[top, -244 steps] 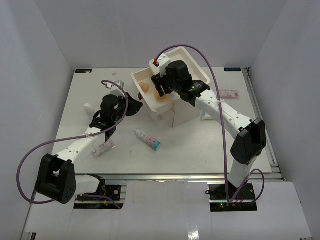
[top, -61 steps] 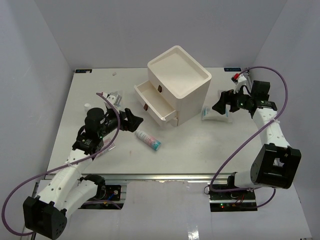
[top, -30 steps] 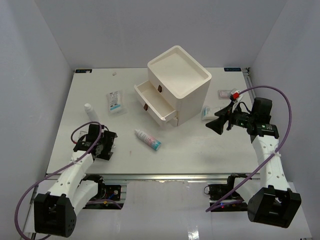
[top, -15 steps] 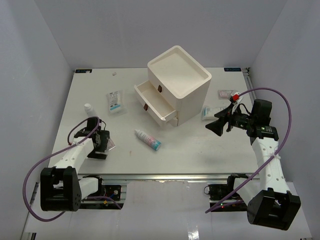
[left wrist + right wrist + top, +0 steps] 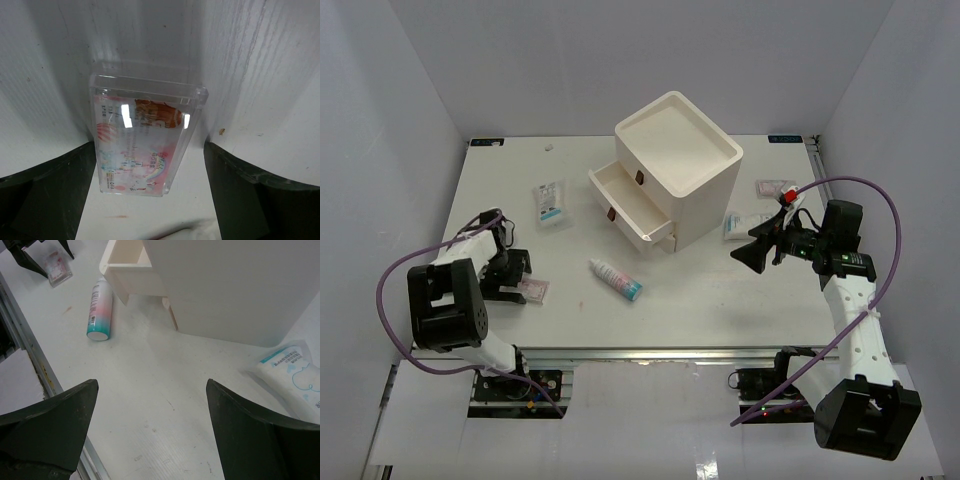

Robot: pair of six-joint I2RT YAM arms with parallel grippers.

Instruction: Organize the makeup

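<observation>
The makeup lies spread on the table around a cream drawer box. A white tube with a teal cap lies in front of the box. A clear case with pink print rests flat on the table at the left. My left gripper stands open low over this case, one finger on each side and neither touching it. My right gripper hovers open and holds nothing, right of the box. Sachets with blue print lie on either side of the box.
The box's lower drawer is pulled out toward the left front. A pink-print sachet lies at the far right. The left arm is folded close to its base. The table's front rail runs near the right gripper.
The left arm has drawn back toward its base and swung its gripper round over the pink-print case. The right arm has moved from over the box to its right.
</observation>
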